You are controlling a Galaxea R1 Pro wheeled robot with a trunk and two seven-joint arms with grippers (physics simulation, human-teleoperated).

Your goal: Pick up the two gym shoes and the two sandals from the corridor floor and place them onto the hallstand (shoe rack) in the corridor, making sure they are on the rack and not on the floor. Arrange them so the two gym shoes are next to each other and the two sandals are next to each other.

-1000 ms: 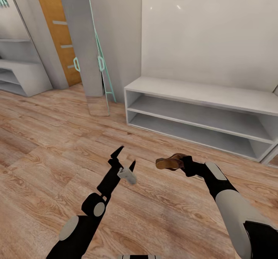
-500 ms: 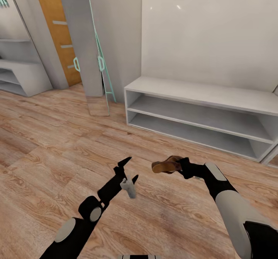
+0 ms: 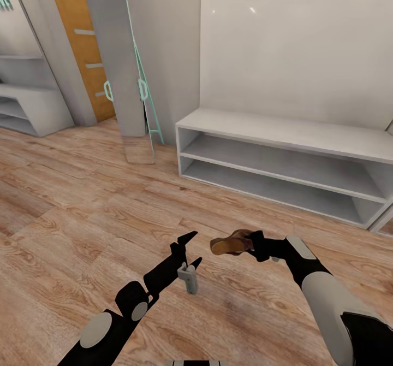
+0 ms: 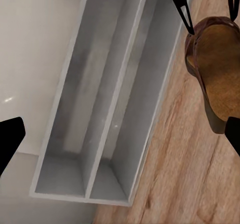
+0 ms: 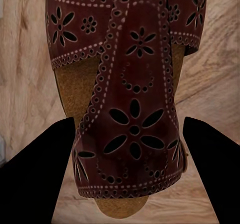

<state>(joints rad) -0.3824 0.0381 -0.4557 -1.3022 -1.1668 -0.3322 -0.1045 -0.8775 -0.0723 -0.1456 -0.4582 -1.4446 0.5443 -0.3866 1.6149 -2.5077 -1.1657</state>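
The sandal (image 3: pixel 231 243) hangs clear above the corridor floor (image 3: pixel 65 202), clamped at one end by the right gripper (image 3: pixel 252 244), presumably for carrying to the hallstand (image 3: pixel 284 131) ahead. It is brown leather with punched flower straps and a tan insole. The left gripper (image 3: pixel 188 251) hovers just beside it, fingers apart, holding nothing.
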